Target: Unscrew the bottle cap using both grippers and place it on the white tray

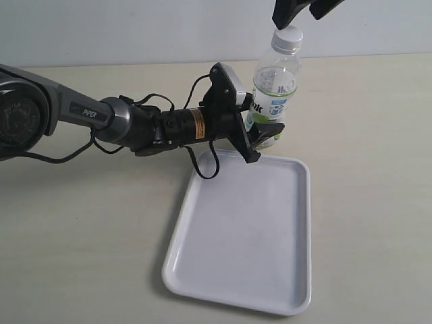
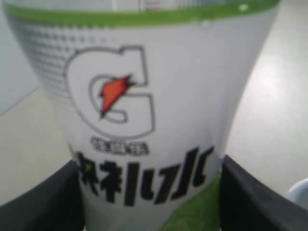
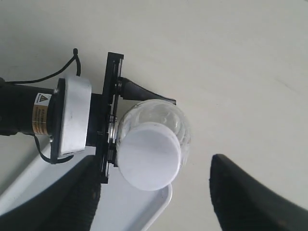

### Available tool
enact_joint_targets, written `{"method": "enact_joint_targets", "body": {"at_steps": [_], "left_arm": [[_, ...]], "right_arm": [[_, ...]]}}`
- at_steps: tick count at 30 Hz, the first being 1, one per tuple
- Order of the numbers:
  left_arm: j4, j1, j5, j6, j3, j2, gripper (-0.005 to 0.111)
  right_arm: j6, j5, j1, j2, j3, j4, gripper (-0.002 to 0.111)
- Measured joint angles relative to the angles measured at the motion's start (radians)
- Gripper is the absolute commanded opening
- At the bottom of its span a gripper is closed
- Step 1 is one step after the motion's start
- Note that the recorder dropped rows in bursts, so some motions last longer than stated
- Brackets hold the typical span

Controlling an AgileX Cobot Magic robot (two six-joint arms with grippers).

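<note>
Now the left gripper (image 1: 265,138) clamps the bottle (image 1: 275,94) just beside the tray (image 1: 297,202); the right gripper (image 1: 299,15) hangs wide open above the cap (image 1: 286,37). Centre, lower, then close squarely before twisting.

Your exterior camera looks down on the tabletop (image 1: 378,121) from above, well back from the bottle (image 1: 275,84). Your left wrist camera faces the bottle side-on, very near. Your right wrist camera looks straight down onto the bottle cap (image 3: 149,156). All three share the bottle.
</note>
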Motion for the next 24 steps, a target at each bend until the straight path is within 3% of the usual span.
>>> {"method": "enact_joint_targets", "body": {"at_steps": [24], "left_arm": [[0.0,0.0,0.0,0.002,0.0,0.0,0.0]], "right_arm": [[-0.045,0.0,0.0,0.048,0.006,0.017,0.062]]}}
